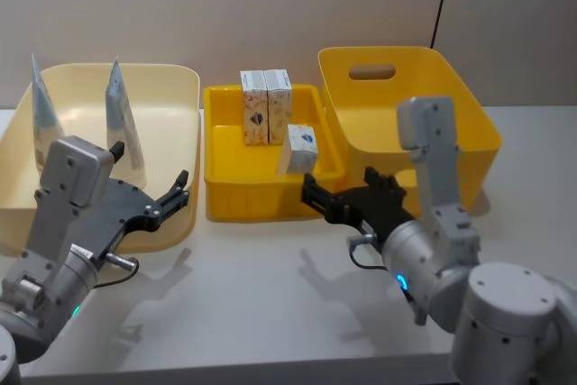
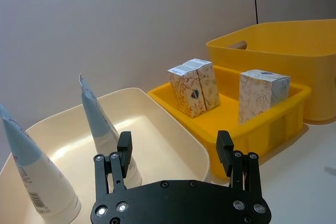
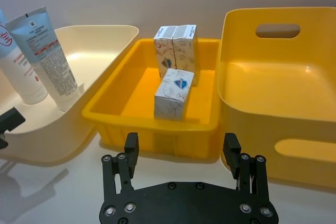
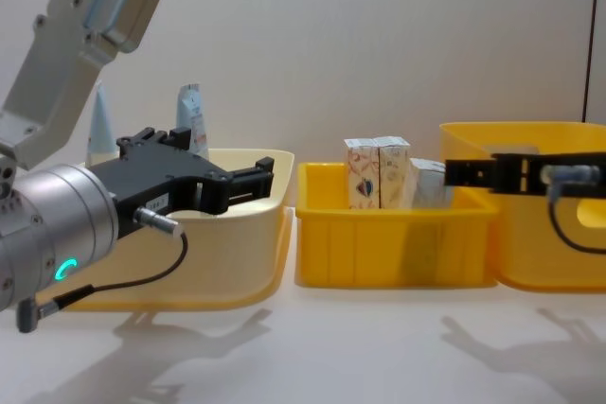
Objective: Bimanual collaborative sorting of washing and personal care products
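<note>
Both reach forward, low over table (image 1: 270, 304): left gripper (image 1: 150, 167) before cream bin (image 1: 185, 78), right gripper (image 1: 345, 185) before shallow yellow bin (image 1: 261, 202); each spread wide, empty.

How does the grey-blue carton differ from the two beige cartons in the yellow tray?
The grey-blue carton lies alone nearer the front, turned askew; the two beige cartons touch side by side at the back. Its print is bluish; theirs is brownish. Only the beige two stand upright in the yellow tray.
</note>
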You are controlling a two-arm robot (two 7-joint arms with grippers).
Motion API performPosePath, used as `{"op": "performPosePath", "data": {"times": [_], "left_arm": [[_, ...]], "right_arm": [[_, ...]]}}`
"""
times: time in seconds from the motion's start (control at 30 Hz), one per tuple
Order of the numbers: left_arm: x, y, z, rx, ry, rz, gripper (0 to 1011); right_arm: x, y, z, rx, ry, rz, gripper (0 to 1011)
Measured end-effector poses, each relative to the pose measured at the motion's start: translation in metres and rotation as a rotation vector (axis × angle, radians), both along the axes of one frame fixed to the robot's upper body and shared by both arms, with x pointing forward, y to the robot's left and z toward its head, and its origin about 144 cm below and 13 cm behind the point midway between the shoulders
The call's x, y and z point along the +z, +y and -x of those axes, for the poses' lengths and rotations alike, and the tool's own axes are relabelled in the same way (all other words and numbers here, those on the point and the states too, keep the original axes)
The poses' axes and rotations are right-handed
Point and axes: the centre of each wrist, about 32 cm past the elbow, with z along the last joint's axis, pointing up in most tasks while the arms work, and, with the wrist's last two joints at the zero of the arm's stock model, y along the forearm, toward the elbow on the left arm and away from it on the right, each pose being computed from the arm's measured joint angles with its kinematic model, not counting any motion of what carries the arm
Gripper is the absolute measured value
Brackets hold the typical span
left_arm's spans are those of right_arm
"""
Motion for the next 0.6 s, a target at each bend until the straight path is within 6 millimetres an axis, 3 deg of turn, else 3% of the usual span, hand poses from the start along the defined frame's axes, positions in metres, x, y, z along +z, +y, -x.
{"op": "performPosePath", "data": {"times": [0.6], "left_arm": [[0.000, 0.000, 0.000, 0.000, 0.000, 0.000, 1000]], "right_arm": [[0.005, 0.030, -0.030, 0.022, 0.014, 0.021, 1001]]}}
